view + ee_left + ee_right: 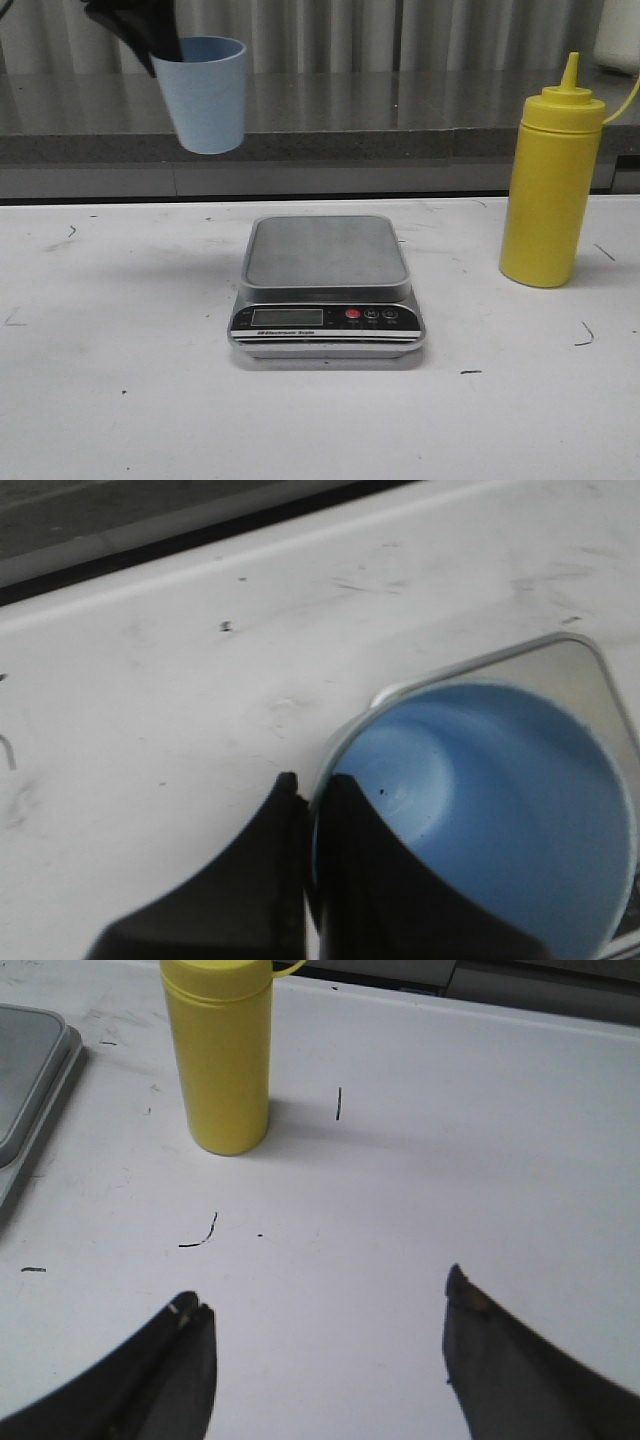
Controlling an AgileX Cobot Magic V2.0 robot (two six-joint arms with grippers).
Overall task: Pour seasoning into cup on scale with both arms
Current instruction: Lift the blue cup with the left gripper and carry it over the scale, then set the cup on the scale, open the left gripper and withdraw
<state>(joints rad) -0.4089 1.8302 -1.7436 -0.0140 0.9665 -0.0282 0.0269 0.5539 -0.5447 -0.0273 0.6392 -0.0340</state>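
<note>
- Cup (207,93) is clamped at its rim by the left gripper (308,810), one finger inside the wall and one outside; it is carried upright in the air, up and to the left of the scale (327,290).
- In the left wrist view, part of the scale platform is seen under the cup, so the hold looks meant for setting it down there. This is a judgement only.
- Seasoning bottle (552,182) stands upright on the table (110,400), to the right of the scale, nozzle cap on, untouched.
- Right gripper (330,1345) is seen with fingers spread wide and nothing between them, aimed toward the bottle but well apart from it.
- Scale platform is bare; nothing poured yet.
- Scale front panel: LCD shows no readable digits; a line of white lettering under it is too small to read. Red button is visible.
</note>
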